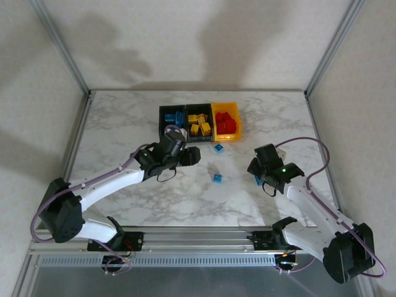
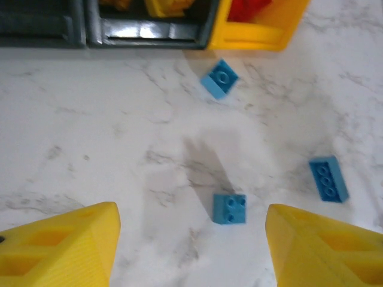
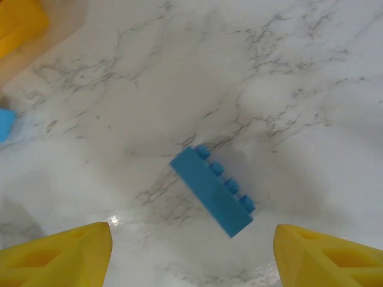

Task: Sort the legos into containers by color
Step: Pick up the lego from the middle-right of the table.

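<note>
Three joined containers stand at the back: a black bin (image 1: 166, 111) with blue legos, a black bin (image 1: 189, 110) with yellow legos, and a yellow-orange bin (image 1: 237, 127) with red legos. Loose blue legos lie on the marble: a square one (image 1: 218, 148) near the bins, another square one (image 1: 217, 178) mid-table, and an oblong one (image 1: 257, 180) by the right gripper. My left gripper (image 2: 191, 254) is open above the table, the square blue brick (image 2: 229, 208) just ahead of its fingers. My right gripper (image 3: 194, 260) is open too, hovering over the oblong blue brick (image 3: 212, 190), which lies on its side.
The marble table (image 1: 124, 136) is framed by metal posts and pale walls. In the left wrist view the bins' front walls (image 2: 143, 33) run along the top, with another blue brick (image 2: 219, 78) near them and the oblong one (image 2: 328, 178) to the right.
</note>
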{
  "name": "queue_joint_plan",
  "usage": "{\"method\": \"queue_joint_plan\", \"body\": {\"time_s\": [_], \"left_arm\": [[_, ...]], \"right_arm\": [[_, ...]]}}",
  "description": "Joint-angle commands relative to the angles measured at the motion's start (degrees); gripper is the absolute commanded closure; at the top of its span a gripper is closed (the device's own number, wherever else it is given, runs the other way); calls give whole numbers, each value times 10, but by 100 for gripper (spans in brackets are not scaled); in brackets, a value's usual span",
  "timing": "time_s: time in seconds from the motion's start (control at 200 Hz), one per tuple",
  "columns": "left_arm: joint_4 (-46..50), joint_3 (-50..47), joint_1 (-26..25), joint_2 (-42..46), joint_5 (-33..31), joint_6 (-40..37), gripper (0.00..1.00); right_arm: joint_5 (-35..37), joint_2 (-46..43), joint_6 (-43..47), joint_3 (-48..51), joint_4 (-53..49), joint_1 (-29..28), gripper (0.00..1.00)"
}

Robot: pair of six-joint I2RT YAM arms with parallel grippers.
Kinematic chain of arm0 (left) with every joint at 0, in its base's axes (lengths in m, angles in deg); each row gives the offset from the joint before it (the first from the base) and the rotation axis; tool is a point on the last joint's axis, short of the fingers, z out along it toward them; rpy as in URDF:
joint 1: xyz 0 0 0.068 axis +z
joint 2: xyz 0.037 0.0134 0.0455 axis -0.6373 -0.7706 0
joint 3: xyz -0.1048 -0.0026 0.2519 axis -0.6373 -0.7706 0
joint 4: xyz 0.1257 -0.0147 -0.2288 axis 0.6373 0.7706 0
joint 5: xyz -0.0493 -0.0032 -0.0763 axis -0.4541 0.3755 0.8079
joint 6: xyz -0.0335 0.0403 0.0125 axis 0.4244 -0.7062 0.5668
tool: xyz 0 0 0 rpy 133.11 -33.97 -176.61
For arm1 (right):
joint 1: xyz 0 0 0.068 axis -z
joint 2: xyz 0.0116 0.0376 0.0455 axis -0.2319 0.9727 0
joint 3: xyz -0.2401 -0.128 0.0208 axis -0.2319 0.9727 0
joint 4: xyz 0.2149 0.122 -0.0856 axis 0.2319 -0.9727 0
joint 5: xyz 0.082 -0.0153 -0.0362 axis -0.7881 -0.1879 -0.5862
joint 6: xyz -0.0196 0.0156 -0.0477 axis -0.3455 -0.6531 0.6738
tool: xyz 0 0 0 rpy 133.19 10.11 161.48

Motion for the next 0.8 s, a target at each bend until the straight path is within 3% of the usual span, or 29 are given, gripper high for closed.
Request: {"method": "queue_joint_plan", "body": {"time_s": [0.0,0.22,0.506,0.661,0.796], "left_arm": [[-38,-29,-22,18,9,37,34],[-55,-50,-61,0,-10,59,34],[-49,-39,-67,-25,-12,55,35],[-47,-40,-67,-25,-14,55,35],[-47,-45,-67,-25,-18,58,35]], "right_arm": [[-9,22,27,17,40,16,29],[-28,61,37,43,86,35,29],[-53,105,51,77,133,43,29],[-70,140,60,77,159,43,37],[-81,158,69,67,169,42,51]]}}
